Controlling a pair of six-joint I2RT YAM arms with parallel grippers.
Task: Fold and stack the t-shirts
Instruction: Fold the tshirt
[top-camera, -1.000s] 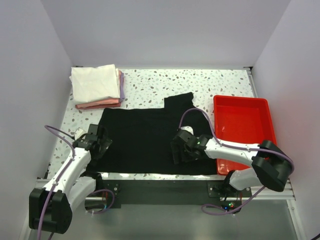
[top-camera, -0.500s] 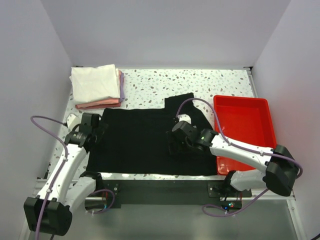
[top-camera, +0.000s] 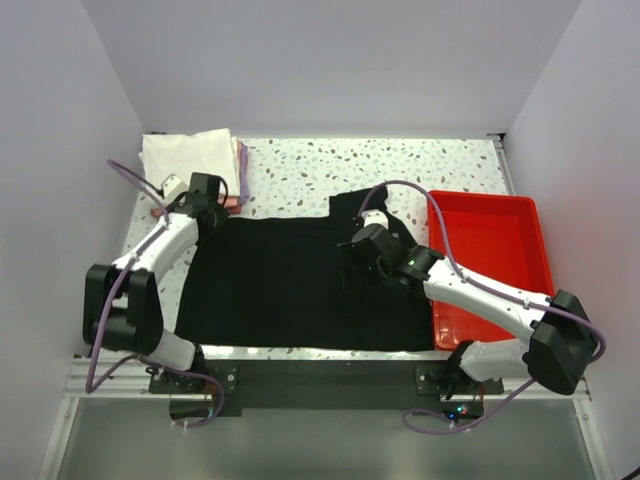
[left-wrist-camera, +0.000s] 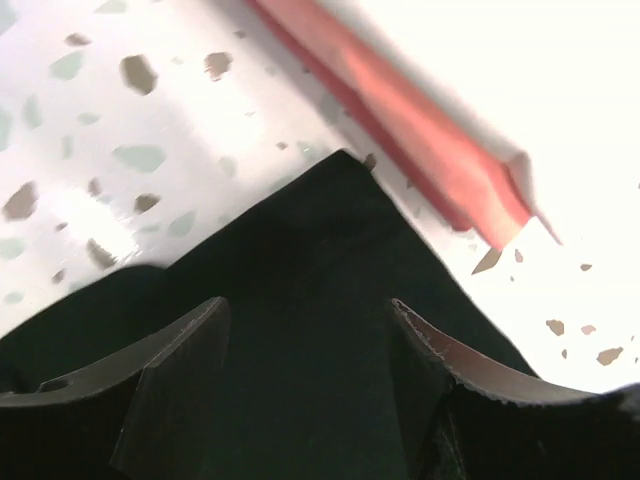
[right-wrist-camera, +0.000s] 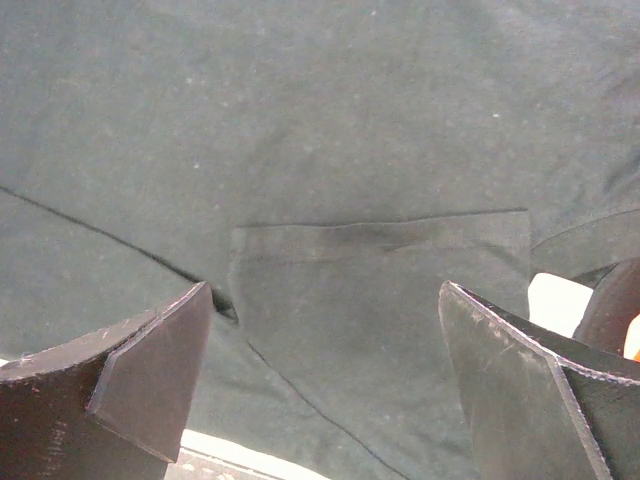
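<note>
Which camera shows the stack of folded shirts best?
Top external: nearly the whole stack of folded shirts shows, white on top. Left wrist catches a pink edge and part of the white top; right wrist shows none of it.

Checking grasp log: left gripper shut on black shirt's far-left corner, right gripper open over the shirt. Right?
No: left gripper is open, jaws spread over the black shirt's corner, per the left wrist view. The right gripper is open over the shirt, as stated.
</note>
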